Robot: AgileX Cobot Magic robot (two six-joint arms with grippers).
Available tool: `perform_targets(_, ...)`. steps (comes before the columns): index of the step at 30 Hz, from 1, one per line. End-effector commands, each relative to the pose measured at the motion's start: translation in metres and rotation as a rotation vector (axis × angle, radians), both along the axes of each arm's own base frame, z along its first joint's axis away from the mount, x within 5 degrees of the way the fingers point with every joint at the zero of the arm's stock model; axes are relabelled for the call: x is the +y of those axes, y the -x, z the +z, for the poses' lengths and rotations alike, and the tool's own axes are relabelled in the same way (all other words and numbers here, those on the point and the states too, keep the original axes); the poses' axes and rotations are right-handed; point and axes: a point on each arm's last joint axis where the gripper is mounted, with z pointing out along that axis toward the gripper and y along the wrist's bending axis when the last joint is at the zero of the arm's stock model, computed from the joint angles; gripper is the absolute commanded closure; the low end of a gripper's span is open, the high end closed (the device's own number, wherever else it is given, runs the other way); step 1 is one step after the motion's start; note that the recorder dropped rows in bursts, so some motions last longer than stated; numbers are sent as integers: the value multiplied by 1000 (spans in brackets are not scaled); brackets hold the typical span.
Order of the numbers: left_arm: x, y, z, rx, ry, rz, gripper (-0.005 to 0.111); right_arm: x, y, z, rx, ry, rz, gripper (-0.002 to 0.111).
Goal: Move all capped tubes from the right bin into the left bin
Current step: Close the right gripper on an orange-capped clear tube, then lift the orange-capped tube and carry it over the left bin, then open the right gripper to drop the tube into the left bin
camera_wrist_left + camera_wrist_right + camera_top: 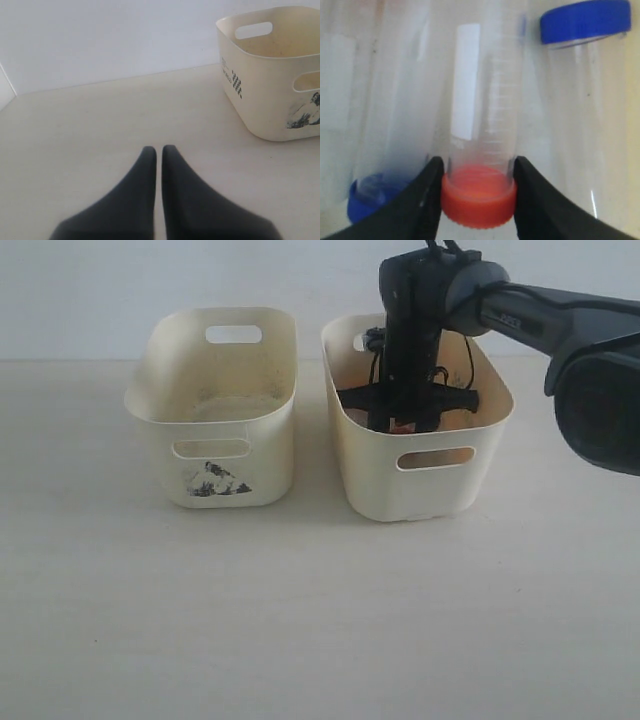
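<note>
We pinched an orange-capped tube (pixel 480 100) in the right bin (pixel 380 475) with our right gripper (pixel 478 167), blue-capped tubes (pixel 585 22) beside it. The left bin (pixel 270 470) looked empty, and our left gripper (pixel 159 152) was closed on nothing.

Clear glossy plastic tube (pixel 485 90)

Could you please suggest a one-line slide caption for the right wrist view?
Right gripper clasping an orange-capped tube at its cap, with blue-capped tubes on either side.
</note>
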Motion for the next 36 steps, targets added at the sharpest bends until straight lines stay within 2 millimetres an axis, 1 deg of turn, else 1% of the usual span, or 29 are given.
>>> perform_targets(1,0,0,2,-16,13,2,102,2,2,45,-96,-58,25,108)
perform_targets(2,0,0,2,-16,13,2,102,1,4,60,-123,-63,40,108)
perform_targets(4,0,0,2,-16,13,2,102,0,8,80,-163,-69,62,108)
perform_targets(5,0,0,2,-16,13,2,102,-1,11,97,-196,-76,70,108)
perform_targets(6,0,0,2,-16,13,2,102,-2,14,109,-218,-81,74,108)
perform_targets(8,0,0,2,-16,13,2,102,-2,22,137,-268,-112,92,108)
perform_targets(10,0,0,2,-16,13,2,102,-2,30,159,-309,-138,125,108)
perform_targets(12,0,0,2,-16,13,2,102,3,40,179,-333,-218,185,108)
perform_targets(14,0,0,2,-16,13,2,102,16,50,192,-338,-341,267,108)
perform_targets(16,0,0,2,-16,13,2,102,31,57,197,-338,-418,356,108)
perform_targets(17,0,0,2,-16,13,2,102,39,60,197,-337,-428,390,108)
perform_targets(21,0,0,2,-16,13,2,102,71,70,189,-320,-408,477,108)
perform_targets(23,0,0,2,-16,13,2,102,88,70,185,-392,-388,533,106)
perform_targets(25,0,0,2,-16,13,2,102,101,69,180,-442,-355,593,97)
perform_targets(26,0,0,2,-16,13,2,102,107,70,178,-455,-340,617,88)
perform_targets(29,0,0,2,-16,13,2,102,114,69,171,-464,-327,629,54)
perform_targets(30,0,0,2,-16,13,2,102,114,68,169,-458,-325,613,52)
perform_targets(31,0,0,2,-16,13,2,102,111,67,169,-454,-316,586,56)
perform_targets(32,0,0,2,-16,13,2,102,108,67,170,-452,-300,547,67)
perform_targets(34,0,0,2,-16,13,2,102,100,66,175,-457,-227,509,97)
perform_targets(35,0,0,2,-16,13,2,102,94,67,179,-464,-178,501,108)
perform_targets(36,0,0,2,-16,13,2,102,88,67,182,-466,-118,487,106)
